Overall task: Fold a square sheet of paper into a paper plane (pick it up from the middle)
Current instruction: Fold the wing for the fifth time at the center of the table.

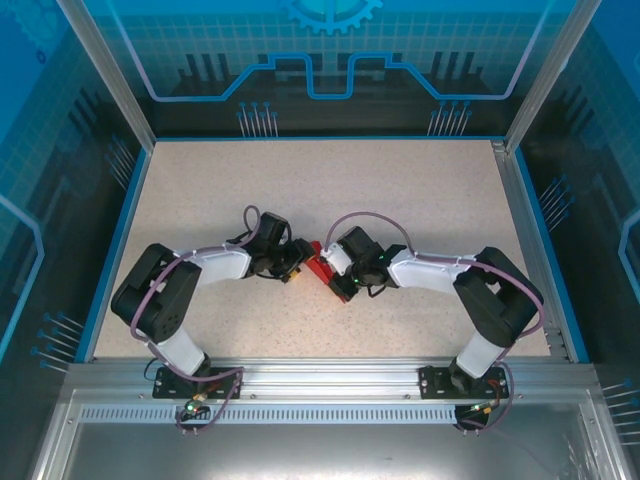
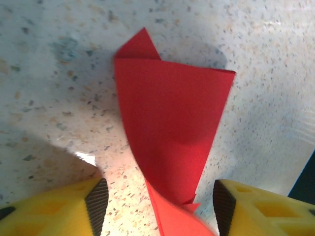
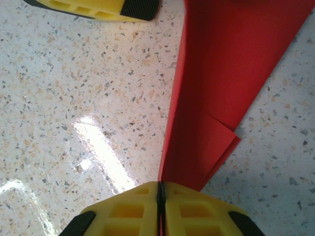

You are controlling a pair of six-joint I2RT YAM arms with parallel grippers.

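Paper (image 1: 322, 262), bright red and partly folded, sits on the table (image 1: 420, 190) a little nearer than its middle, between the two end effectors that meet over it. From above we see the left end effector (image 1: 293, 264) reaching in from the left and the right end effector (image 1: 338, 276) from the right, with the red patch showing in the narrow space between them. In the left wrist view the paper (image 2: 172, 132) is a curved sheet with a folded corner at its far end and a narrower part running back between the fingers of the left end effector (image 2: 160, 194). Those fingers are apart, with speckled table visible on either side of the paper, so we see no contact there. In the right wrist view the right end effector (image 3: 161, 191) has its fingers pressed together on the near tip of the paper (image 3: 221, 73). A thin red line shows in the seam between them, and the paper widens away from that grip. One yellow finger (image 3: 93, 7) of the left end effector sits at the far left of that view, apart from the paper.
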